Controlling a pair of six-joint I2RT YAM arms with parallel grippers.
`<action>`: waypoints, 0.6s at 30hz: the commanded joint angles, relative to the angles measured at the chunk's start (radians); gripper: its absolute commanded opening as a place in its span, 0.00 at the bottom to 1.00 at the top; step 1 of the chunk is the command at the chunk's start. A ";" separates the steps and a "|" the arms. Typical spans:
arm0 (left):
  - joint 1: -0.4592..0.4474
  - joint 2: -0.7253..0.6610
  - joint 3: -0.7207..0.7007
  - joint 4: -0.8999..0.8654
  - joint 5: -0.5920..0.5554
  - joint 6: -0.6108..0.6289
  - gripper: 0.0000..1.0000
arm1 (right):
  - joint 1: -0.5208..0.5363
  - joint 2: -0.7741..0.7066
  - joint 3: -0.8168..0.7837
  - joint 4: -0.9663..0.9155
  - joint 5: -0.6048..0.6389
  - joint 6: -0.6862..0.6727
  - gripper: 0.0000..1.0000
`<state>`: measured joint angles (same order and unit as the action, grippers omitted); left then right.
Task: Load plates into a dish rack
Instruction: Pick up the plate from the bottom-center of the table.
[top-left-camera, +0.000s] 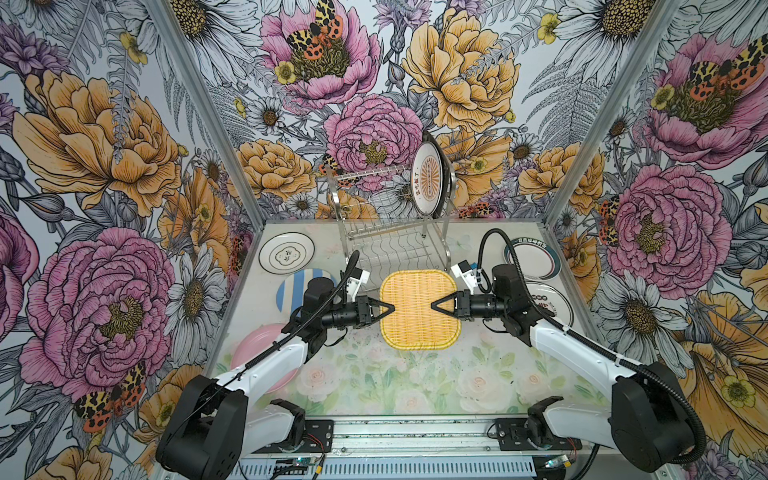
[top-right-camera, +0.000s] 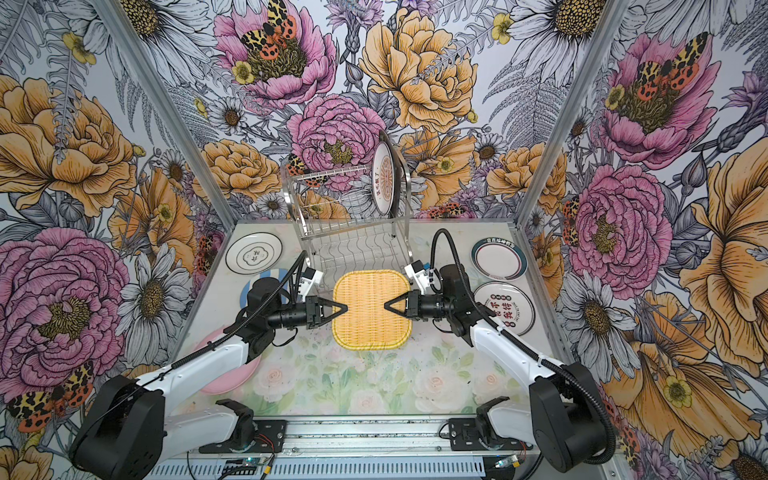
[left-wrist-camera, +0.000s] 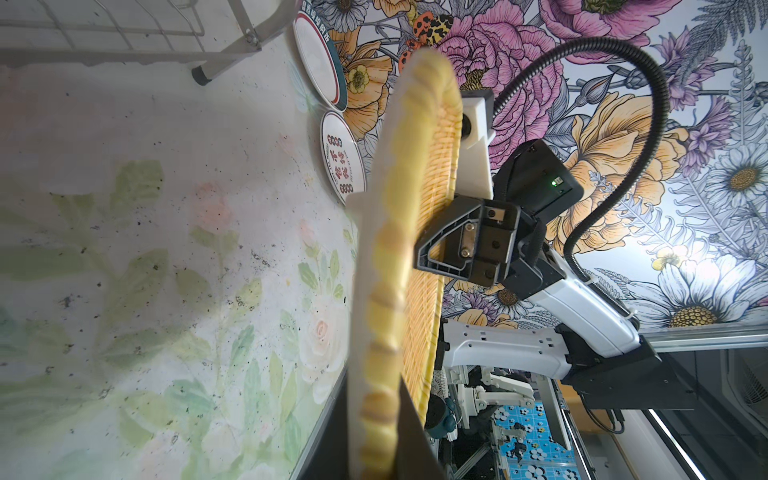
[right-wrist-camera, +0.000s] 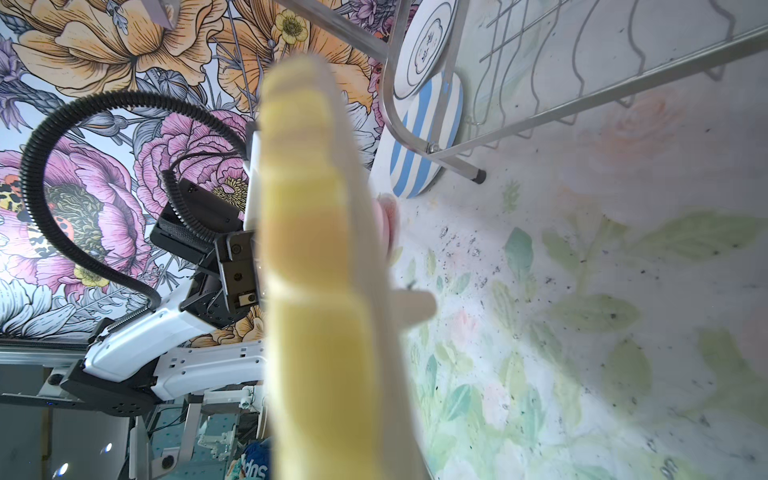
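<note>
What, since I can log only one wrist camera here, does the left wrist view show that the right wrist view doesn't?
Only the left wrist view: the right gripper on the far rim of the yellow woven-look plate, plus the teal-rimmed plate and the red-lettered plate flat on the table. Only the right wrist view: the striped plate, the dark-ringed plate and a sliver of the pink plate. Both: that yellow plate edge-on and blurred up close, the dish rack and the table.
</note>
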<state>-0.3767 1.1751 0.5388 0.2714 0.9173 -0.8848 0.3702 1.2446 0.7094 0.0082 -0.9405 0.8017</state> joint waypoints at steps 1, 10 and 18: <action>0.032 -0.060 0.046 -0.084 -0.022 0.062 0.58 | 0.005 -0.074 0.063 -0.074 0.085 -0.065 0.00; 0.112 -0.107 0.119 -0.407 -0.136 0.249 0.91 | 0.023 -0.250 0.153 -0.268 0.354 -0.109 0.00; 0.108 -0.080 0.151 -0.479 -0.255 0.299 0.93 | 0.096 -0.314 0.361 -0.459 0.577 -0.202 0.00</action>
<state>-0.2707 1.0889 0.6640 -0.1616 0.7368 -0.6353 0.4393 0.9627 0.9722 -0.4183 -0.4808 0.6575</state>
